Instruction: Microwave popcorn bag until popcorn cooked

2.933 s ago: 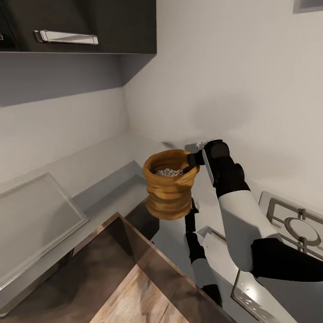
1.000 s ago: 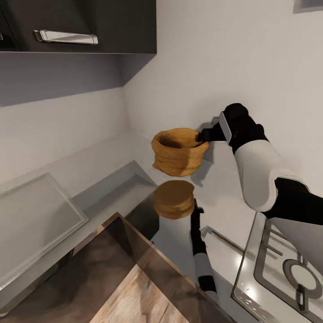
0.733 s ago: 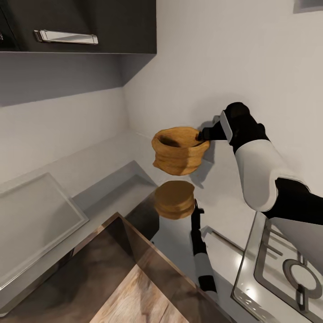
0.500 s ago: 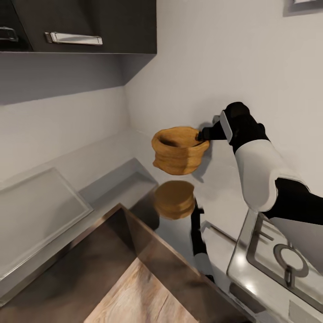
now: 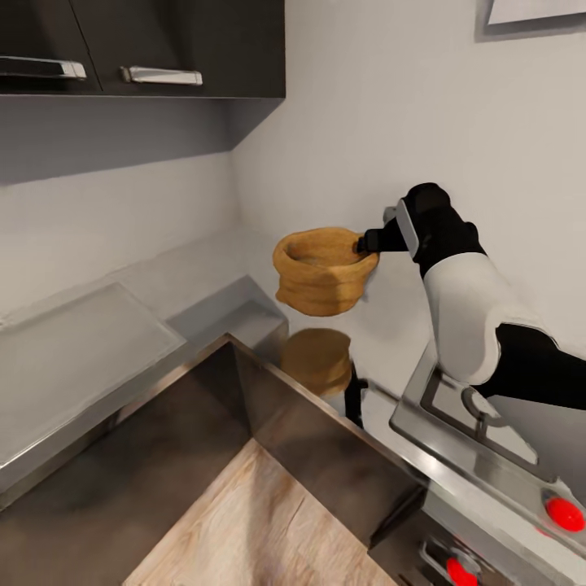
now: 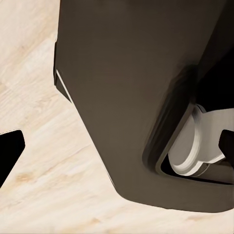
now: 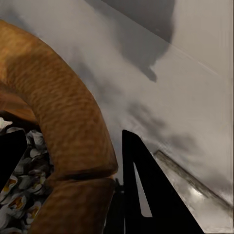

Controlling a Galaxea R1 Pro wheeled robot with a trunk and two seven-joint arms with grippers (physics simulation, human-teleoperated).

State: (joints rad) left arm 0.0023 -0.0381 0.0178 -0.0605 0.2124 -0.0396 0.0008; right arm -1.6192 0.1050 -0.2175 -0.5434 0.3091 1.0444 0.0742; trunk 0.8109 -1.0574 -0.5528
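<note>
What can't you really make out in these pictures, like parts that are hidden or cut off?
- Right gripper, head view: the popcorn bag rim covers where the jaws meet.
- Bag's contents, head view: too shadowed to tell; right wrist view shows kernels.
- Hob, head view: the right arm and the frame edge hide much of it.
- Left wrist view: a dark rounded body blocks what lies beyond.
</note>
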